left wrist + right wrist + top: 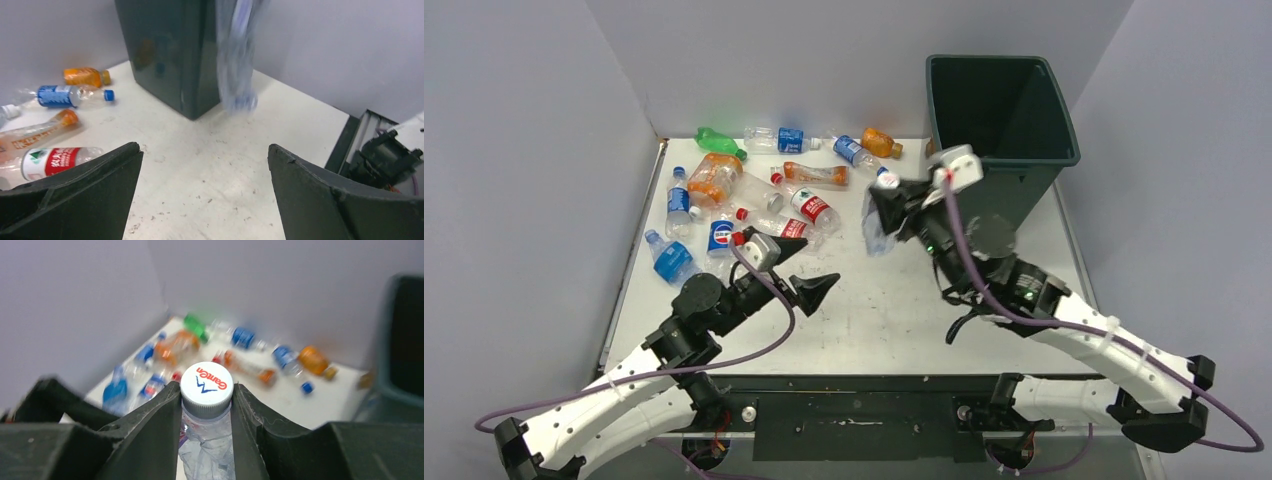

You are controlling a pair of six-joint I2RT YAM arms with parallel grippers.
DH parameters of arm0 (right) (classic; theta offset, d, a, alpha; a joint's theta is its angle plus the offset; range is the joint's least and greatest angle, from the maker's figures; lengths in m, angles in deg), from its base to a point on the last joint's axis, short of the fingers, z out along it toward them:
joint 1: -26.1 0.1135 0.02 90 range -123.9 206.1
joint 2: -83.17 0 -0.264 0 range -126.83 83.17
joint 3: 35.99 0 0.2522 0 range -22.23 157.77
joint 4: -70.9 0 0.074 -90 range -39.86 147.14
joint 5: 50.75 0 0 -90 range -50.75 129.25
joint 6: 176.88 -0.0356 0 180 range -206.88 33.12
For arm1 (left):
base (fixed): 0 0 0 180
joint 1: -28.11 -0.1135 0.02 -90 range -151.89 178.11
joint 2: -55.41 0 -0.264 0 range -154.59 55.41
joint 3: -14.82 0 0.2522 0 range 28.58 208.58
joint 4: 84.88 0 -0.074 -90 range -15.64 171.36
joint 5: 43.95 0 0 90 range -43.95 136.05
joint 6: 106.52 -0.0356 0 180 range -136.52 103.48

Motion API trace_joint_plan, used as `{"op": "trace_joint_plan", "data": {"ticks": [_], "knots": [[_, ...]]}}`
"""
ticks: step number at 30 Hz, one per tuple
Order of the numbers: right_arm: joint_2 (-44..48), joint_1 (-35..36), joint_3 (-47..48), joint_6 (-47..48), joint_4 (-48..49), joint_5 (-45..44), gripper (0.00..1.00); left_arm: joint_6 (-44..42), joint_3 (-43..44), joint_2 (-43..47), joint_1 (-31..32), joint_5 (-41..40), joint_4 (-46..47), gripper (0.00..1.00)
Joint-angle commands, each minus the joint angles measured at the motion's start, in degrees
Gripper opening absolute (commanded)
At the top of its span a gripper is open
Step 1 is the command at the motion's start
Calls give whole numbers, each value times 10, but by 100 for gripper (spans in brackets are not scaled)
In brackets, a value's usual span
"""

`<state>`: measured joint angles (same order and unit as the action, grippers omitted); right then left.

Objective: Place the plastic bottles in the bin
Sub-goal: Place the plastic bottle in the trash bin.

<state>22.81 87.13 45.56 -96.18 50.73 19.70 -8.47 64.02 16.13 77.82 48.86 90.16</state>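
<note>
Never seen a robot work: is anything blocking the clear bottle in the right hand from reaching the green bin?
Nothing loose lies between. The right hand grips the clear bottle beside the bin; only the bin's own wall is there, so up over the rim.

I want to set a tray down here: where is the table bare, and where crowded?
Bare: the table between the left gripper and the right arm, down to the near edge. Crowded: the far left, where bottles lie packed, across to the bin.
</note>
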Motion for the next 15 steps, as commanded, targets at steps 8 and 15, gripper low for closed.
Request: {"op": "trace_joint_plan", "data": {"ticks": [8, 15], "knots": [[-88, -169, 216, 148, 200, -253, 5, -6, -8, 30, -3, -120, 46, 96], [-208, -357, 259, 60, 313, -240, 5, -7, -12, 35, -3, -134, 48, 96]]}}
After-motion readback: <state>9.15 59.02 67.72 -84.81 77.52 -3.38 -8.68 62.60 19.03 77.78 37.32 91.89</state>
